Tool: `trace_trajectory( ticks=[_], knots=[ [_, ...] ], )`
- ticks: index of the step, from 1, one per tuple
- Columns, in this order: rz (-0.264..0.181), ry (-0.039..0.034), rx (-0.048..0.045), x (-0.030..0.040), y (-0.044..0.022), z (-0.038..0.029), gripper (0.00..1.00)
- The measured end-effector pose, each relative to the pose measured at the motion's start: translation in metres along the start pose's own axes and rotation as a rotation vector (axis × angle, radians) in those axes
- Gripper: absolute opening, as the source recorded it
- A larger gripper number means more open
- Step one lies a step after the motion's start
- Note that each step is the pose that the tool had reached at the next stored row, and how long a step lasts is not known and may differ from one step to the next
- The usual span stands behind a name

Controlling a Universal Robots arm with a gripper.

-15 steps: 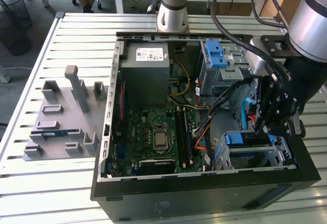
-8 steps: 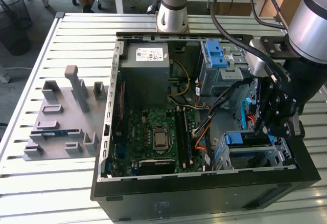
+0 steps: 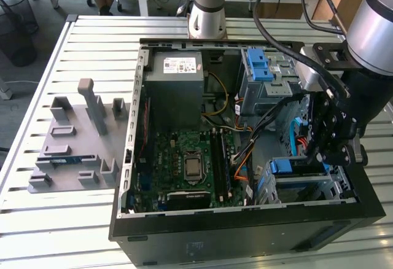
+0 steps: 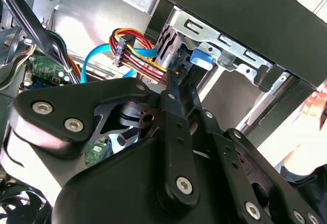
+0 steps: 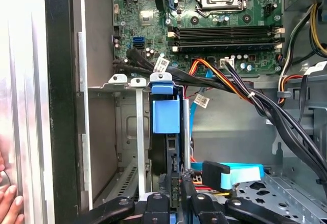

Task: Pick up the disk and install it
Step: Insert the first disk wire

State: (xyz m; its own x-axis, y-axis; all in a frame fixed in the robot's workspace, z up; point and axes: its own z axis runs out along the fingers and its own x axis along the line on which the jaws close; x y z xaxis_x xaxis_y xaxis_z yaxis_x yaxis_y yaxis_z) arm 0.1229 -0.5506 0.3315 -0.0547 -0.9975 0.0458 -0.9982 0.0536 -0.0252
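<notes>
- Inside the open computer case, the gripper is hanging low at the exterior view's right, over the drive bay.
- Its fingers are sitting close together around the edge of the disk, which is standing on edge in the bay's slot, blue bracket tab uppermost.
- A person's hand is resting just outside the case wall.
- Beside the case, a grey fixture is lying on the slatted table.

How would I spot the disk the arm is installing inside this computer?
Find the open computer case, then the metal bay in its corner at the exterior view's right, beneath the tool. The disk stands on edge there; unlike the bare slots alongside, it carries a blue plastic tab.
</notes>
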Motion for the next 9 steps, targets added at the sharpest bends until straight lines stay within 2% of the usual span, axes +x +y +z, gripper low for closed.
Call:
trace_trajectory(
  ticks=[6,9],
  knots=[
    [0.000,-0.0002,0.0000,0.0004,-0.0002,-0.0079,0.24],
    [0.000,-0.0004,0.0000,0.0004,-0.0002,-0.0090,0.24]
  ],
)
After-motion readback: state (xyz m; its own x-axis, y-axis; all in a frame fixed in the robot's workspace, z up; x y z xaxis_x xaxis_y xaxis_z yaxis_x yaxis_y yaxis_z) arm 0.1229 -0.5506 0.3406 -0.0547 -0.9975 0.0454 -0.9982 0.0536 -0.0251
